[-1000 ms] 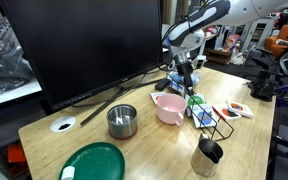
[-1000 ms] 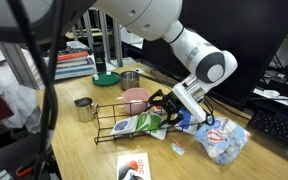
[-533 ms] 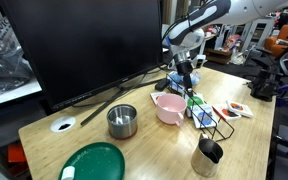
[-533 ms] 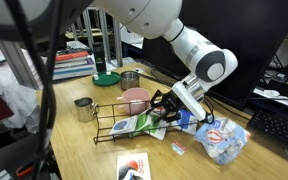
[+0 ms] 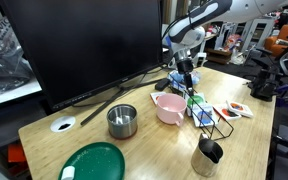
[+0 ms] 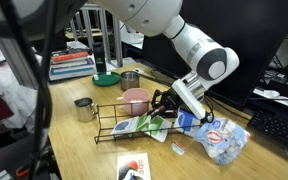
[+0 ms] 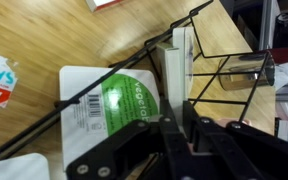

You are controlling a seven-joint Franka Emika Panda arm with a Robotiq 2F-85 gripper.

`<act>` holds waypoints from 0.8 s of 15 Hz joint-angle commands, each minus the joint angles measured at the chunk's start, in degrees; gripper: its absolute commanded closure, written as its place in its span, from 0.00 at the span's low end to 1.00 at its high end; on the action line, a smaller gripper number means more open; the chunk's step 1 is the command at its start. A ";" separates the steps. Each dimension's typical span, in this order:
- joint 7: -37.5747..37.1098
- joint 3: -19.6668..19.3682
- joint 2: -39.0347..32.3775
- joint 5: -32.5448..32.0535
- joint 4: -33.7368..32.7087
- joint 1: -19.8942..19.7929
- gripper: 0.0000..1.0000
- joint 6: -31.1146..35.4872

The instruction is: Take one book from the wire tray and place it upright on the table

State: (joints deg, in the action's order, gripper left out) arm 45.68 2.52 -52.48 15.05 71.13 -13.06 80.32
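Wrist view: the gripper (image 7: pixel 181 125) straddles a white book edge (image 7: pixel 179 70) standing in the wire tray (image 7: pixel 246 58), jaws set about its thickness apart; whether they pinch it, I cannot tell. The green-covered book (image 7: pixel 119 100) leans just beside, also in the tray, long axis pointing away from the gripper.
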 commanded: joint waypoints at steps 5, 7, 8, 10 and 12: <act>-0.55 0.56 3.34 0.61 2.81 -1.82 0.96 1.99; -0.21 0.58 5.32 0.46 4.20 -1.80 0.96 2.76; -0.11 0.58 6.44 0.39 4.98 -1.69 0.96 3.04; -0.12 0.52 8.60 0.40 6.56 -1.42 0.96 3.59; -0.36 0.39 11.55 0.59 9.49 -1.07 0.96 4.61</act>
State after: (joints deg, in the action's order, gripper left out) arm 45.68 2.60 -46.22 15.12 73.94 -14.09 81.33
